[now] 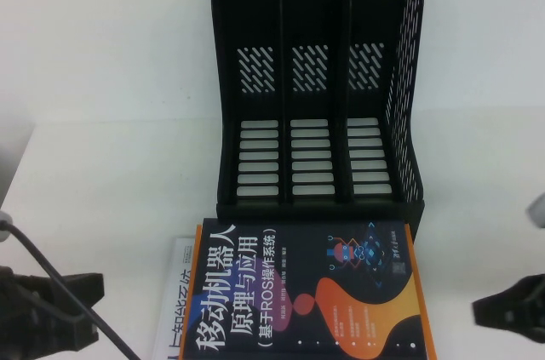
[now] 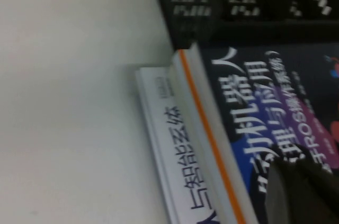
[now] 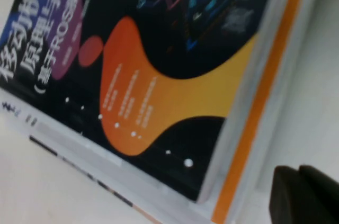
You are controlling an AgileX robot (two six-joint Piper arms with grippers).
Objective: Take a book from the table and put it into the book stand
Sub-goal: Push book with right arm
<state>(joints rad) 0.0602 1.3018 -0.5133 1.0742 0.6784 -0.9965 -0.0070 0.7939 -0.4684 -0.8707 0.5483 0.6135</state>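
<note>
The dark navy book (image 1: 311, 292) with a white Chinese title and orange and purple blobs lies flat on the white table (image 1: 102, 122), just in front of the black three-slot book stand (image 1: 315, 88). The stand's slots hold nothing. My left gripper (image 1: 92, 294) is raised at the book's left side, shut and holding nothing. In the left wrist view the gripper (image 2: 303, 173) hovers over the book's cover (image 2: 265, 107). My right gripper (image 1: 484, 309) is shut beside the book's right edge. In the right wrist view it (image 3: 299, 184) sits just off the orange edge (image 3: 265, 102).
A white book (image 1: 174, 300) lies under the dark one and sticks out on its left; its spine shows in the left wrist view (image 2: 164, 144). A black cable (image 1: 51, 271) runs across the left arm. Bare tabletop lies on both sides of the stand.
</note>
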